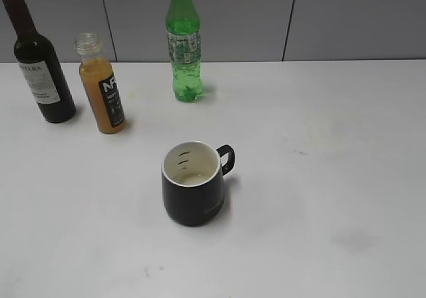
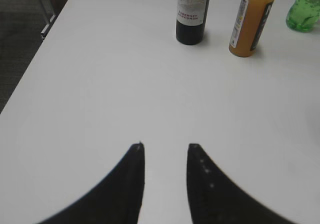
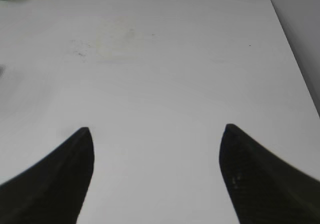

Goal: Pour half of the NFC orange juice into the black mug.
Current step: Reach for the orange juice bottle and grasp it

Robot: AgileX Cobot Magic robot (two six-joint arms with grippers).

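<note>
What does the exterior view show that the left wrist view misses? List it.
Only the exterior view: the black mug, and the bottles' tops, including the juice bottle's open neck. Only the left wrist view: the left tool, open and empty, and the table's left edge. Both: the wine bottle, the juice bottle, the green bottle.

Grey panelled wall (image 1: 233, 18), white table (image 1: 333, 178).
</note>
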